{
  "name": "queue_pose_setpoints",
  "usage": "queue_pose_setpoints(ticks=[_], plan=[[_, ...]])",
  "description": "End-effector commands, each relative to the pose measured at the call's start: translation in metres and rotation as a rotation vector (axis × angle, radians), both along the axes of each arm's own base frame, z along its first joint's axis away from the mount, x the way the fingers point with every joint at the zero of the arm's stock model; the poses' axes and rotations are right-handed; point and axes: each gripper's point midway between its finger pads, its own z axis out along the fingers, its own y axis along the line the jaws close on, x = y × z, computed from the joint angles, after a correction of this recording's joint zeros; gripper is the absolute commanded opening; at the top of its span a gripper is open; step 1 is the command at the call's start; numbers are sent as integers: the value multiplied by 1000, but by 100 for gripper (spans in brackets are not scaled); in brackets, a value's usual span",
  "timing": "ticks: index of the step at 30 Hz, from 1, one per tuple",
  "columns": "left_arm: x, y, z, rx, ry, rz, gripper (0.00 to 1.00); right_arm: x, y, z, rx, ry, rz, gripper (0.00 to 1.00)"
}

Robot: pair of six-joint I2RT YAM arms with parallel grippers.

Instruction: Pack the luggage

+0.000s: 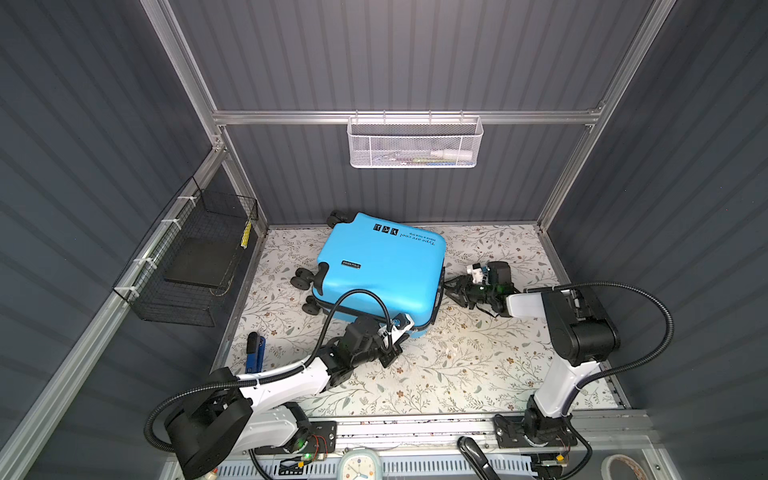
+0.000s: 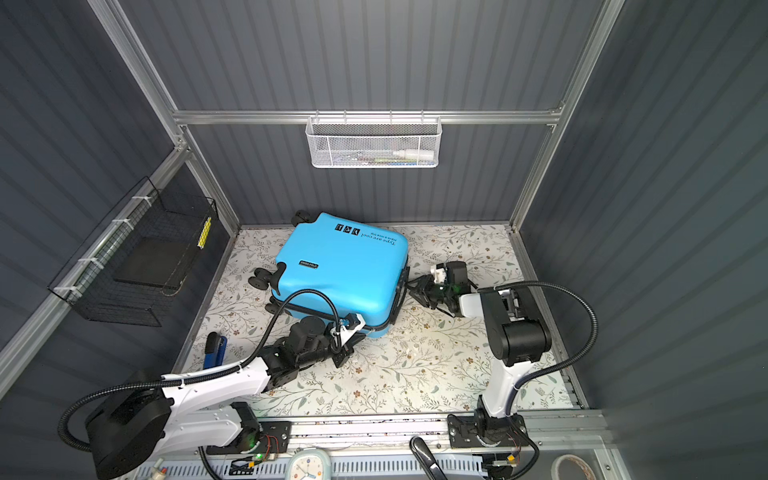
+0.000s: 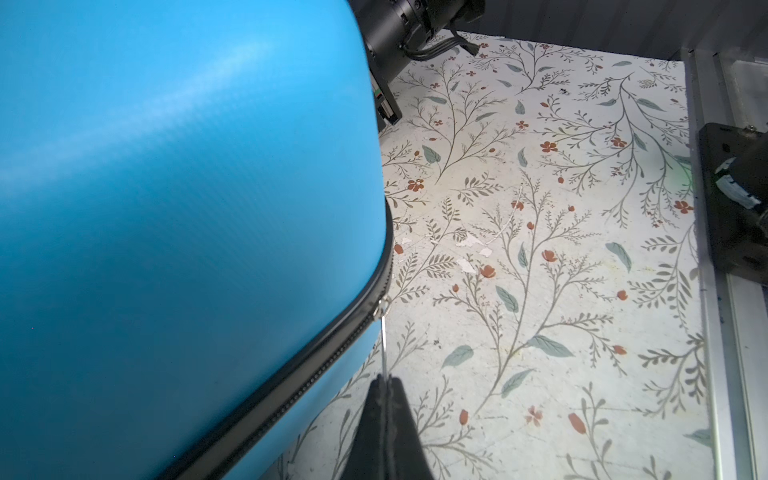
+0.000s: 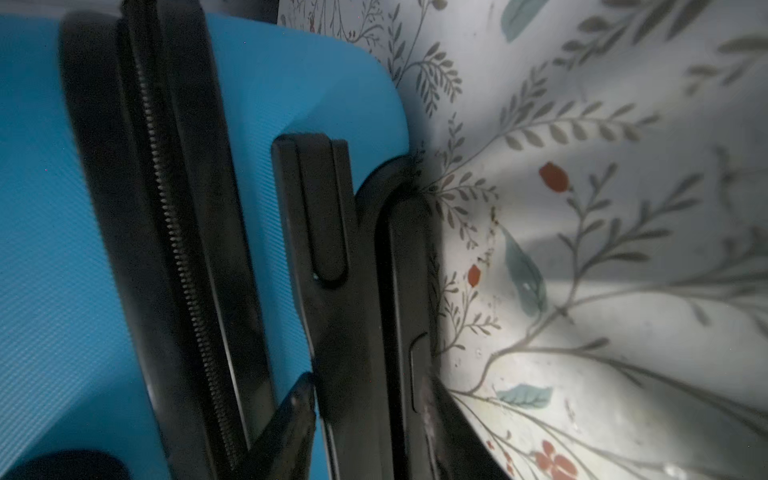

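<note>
A white mesh basket [image 1: 361, 145] hangs from the aluminium rail [image 1: 291, 117] on the back wall. A white bottle [image 1: 451, 155] lies on its side in it, among small items too blurred to name. On the left wall, white ties fasten a black wire basket [image 1: 174, 307] to the frame. It holds a dark flat slab [image 1: 203, 262], with a yellow tag [image 1: 247, 235] at its far end. A blue-and-black tool [image 1: 253, 351] lies at the left edge of the floral-patterned bench [image 1: 457, 374]. Along the front edge sit a pale clock [image 1: 360, 465], a black handle [image 1: 476, 455] and a roll of tape [image 1: 623, 467].
</note>
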Motion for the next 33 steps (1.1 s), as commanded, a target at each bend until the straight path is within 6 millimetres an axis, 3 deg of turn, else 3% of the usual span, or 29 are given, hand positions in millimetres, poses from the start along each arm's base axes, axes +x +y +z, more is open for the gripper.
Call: queue_pose_setpoints(ticks=[1, 8, 16, 20, 27, 33], plan=[[-4, -7, 8, -36, -11, -31, 0, 8, 5, 6, -17, -31, 12, 42], [-5, -8, 7, -35, -9, -35, 0, 10, 12, -1, -28, -15, 33, 37], [-9, -11, 9, -44, 7, -63, 0, -1, 21, 0, -27, -17, 41, 0], [-17, -19, 9, -49, 13, -90, 0, -8, 28, -1, -22, -12, 18, 0], [-46, -50, 7, -59, -4, -179, 0, -19, 37, -4, -14, 7, -65, 0], [-55, -76, 15, -135, -88, -126, 0, -29, 45, 0, -81, -2, -103, 0]])
